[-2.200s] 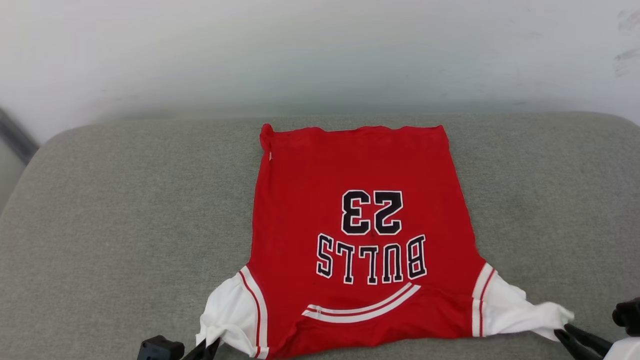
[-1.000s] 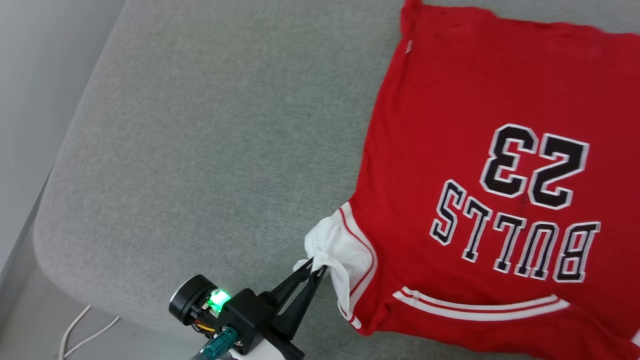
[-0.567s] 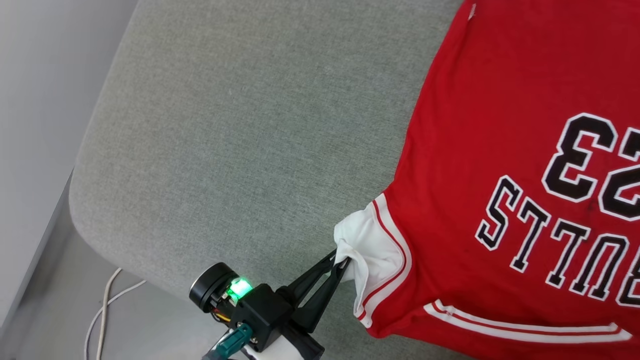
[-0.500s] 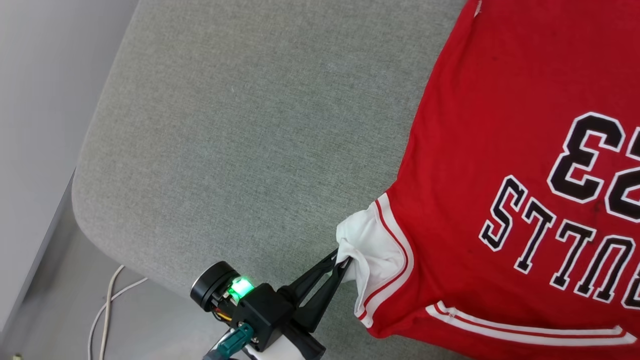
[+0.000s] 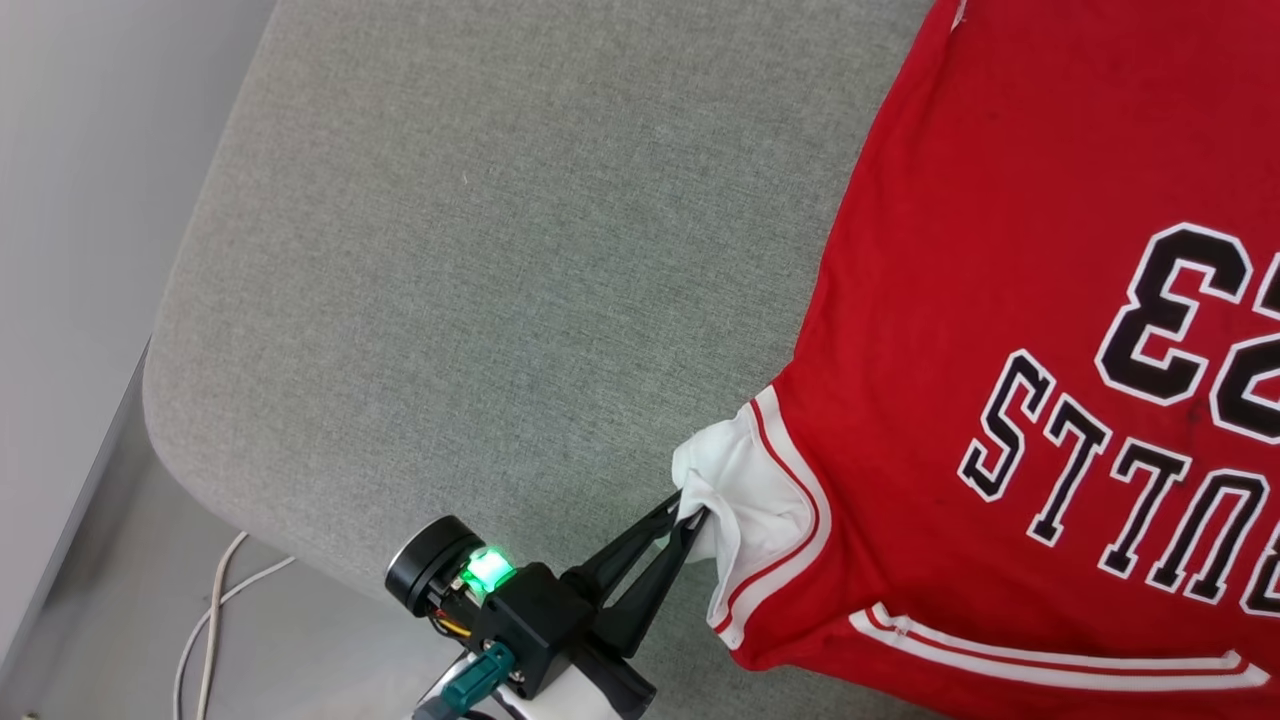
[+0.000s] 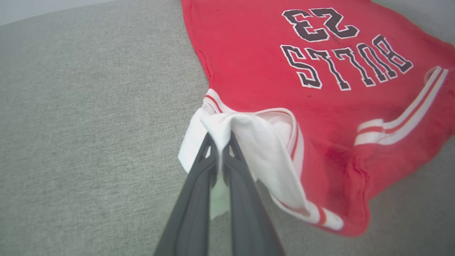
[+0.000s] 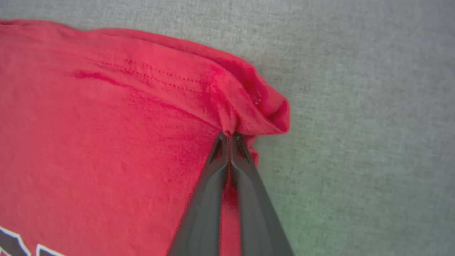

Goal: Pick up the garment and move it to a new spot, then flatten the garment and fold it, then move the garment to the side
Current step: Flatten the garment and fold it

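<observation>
**Garment (image 5: pixel 1000 250) gripped at two corners**

From my head, the garment lies spread on the grey cushion (image 5: pixel 500 250), up and to the right of my left gripper (image 5: pixel 690 515), with its black lettering (image 5: pixel 1140 505) upside down to me. That gripper's fingers are pressed together on the bunched edge of the white sleeve (image 5: pixel 745 480) at the shirt's near left corner. A green light (image 5: pixel 487 568) glows on the wrist behind them. Off to the left, past the cushion's rounded edge, a white cable (image 5: pixel 205 630) lies on the floor (image 5: pixel 90 650).

Along my left wrist, the two dark fingers meet at their tips with a fold of the sleeve pinched between them. The sleeve drapes down to their right, and the red body stretches away ahead and to the right.

Along my right wrist, my right gripper (image 7: pixel 229 134) is clamped on a puckered red hem corner (image 7: pixel 263 110). Red cloth spreads left of the fingers, with bare cushion to the right and beyond.
</observation>
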Controlling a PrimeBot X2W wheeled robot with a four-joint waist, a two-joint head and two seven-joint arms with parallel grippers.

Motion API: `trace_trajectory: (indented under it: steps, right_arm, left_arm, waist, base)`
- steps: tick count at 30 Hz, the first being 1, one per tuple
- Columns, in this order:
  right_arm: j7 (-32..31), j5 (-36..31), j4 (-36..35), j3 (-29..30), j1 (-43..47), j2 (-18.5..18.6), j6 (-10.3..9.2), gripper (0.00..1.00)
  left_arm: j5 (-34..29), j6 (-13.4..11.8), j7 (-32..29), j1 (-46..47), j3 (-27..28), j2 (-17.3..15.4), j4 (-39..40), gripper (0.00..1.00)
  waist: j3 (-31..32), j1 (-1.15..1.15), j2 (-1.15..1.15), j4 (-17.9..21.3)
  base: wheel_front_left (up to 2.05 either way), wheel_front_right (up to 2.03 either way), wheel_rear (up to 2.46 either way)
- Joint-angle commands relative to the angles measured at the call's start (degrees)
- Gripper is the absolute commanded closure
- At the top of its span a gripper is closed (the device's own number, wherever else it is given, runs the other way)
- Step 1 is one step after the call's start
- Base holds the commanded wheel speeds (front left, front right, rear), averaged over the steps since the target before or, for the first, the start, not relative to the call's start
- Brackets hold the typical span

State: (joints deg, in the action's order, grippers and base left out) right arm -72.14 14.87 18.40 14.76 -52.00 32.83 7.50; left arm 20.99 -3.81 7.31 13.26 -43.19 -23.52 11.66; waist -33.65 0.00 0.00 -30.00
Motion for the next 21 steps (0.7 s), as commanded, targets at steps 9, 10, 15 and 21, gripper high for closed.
trace_trajectory:
  steps: [9, 10, 15, 21]
  right_arm:
    - [0.91, 1.29, 0.76, 0.34, 9.35, -2.93, -0.03, 1.0]
    - [1.16, 1.82, 0.81, 0.01, 10.43, -3.15, -0.02, 1.0]
    - [3.81, 4.53, 1.1, -1.7, 15.98, -3.8, -0.03, 1.0]
    - [6.92, 9.62, -1.05, -4.64, 23.96, -3.13, -0.02, 1.0]
  left_arm:
    - [0.17, -1.36, -0.31, -0.39, 1.08, -1.58, -1.28, 1.0]
    - [0.45, -1.53, -0.37, -0.74, 1.29, -1.75, -1.36, 1.0]
    - [1.27, -2.76, -0.74, -2.2, 2.49, -3.36, -1.83, 1.0]
    - [2.54, -4.48, -0.97, -4.78, 4.34, -5.62, -1.81, 1.0]
  waist:
    - [6.11, 0.0, 0.0, 4.17]
    - [7.02, 0.0, 0.0, 4.84]
    - [12.4, 0.0, 0.0, 8.59]
    - [18.39, 0.0, 0.0, 13.26]
  base:
    - [0.0, 0.0, 0.0]
    - [0.0, 0.0, 0.0]
    - [0.0, 0.0, 0.0]
    - [0.0, 0.0, 0.0]
